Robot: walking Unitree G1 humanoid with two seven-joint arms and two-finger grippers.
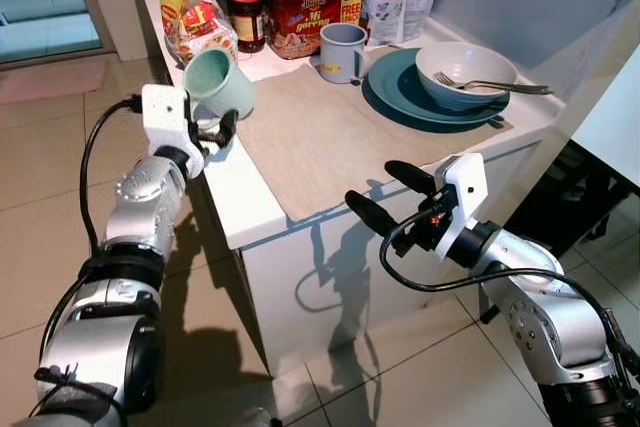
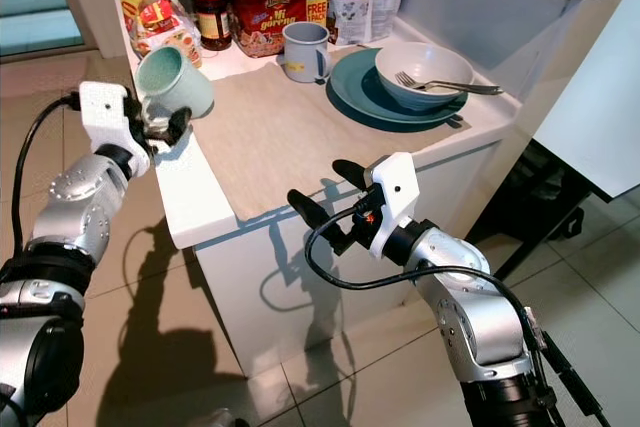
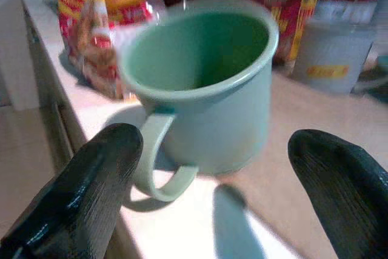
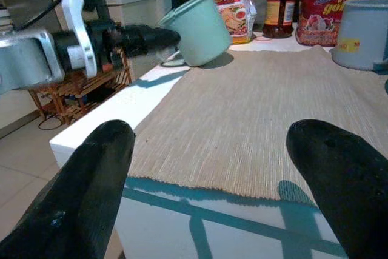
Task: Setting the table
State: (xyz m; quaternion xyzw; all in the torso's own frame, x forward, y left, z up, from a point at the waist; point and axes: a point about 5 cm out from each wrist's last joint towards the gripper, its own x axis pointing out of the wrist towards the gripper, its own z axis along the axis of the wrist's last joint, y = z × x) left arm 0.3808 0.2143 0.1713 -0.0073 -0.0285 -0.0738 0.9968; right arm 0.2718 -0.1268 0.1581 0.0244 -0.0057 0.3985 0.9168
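A pale green mug [image 1: 220, 82] leans tilted at the left edge of the white counter [image 1: 240, 197], its mouth facing up and left and its handle [image 3: 159, 162] low. My left gripper [image 1: 215, 132] is right beneath and beside it, open. In the left wrist view the fingers [image 3: 91, 192] stand wide apart on either side of the mug and do not touch it. My right gripper [image 1: 372, 185] hangs open and empty in front of the counter's near edge. On the beige placemat [image 1: 330, 137] sit a teal plate [image 1: 395, 97], a grey-blue bowl [image 1: 465, 72] with a fork [image 1: 495, 86], and a grey-blue mug [image 1: 343, 51].
Snack packets [image 1: 195, 17], a red-lidded jar [image 1: 246, 17] and noodle bags [image 1: 305, 12] line the counter's back. A white wall panel [image 1: 540, 7] rises behind the plate. Tiled floor [image 1: 400, 367] lies below, with a dark table leg [image 1: 545, 207] at the right.
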